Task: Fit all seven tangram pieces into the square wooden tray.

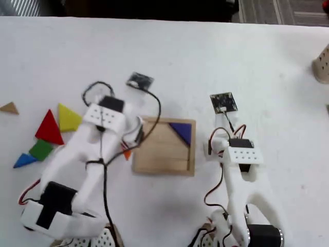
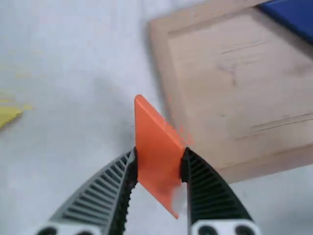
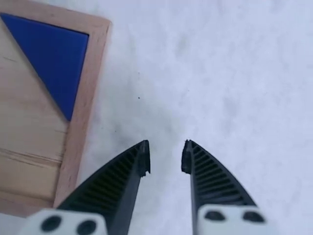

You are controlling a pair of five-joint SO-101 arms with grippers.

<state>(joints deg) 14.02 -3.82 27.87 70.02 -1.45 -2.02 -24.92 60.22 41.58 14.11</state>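
- Gripping the orange piece [image 2: 154, 132], the left gripper [image 2: 159, 157] has both ribbed fingers [image 2: 122, 178] pressed against its opposite sides, and the piece is held flat between them.
- From the high view, this piece sits just beside the outer edge of the square wooden tray [image 1: 164, 170], on the side nearest the left arm [image 1: 92, 149]. I cannot tell whether it touches the table [image 1: 231, 56].
- The right gripper [image 3: 165, 156] hovers over bare table just outside the tray's opposite rim, its fingers parted by a narrow gap with nothing between them.
- One dark blue triangle [image 1: 182, 131] lies inside the tray, tucked into the far corner on the right arm's side.
- Well apart from the tray, beyond the left arm, lie the red triangle [image 1: 49, 128], the yellow piece [image 1: 68, 117], the green square [image 1: 41, 150] and the light blue triangle [image 1: 24, 160], close together.
- A tan triangle [image 1: 9, 108] lies alone, farther out.
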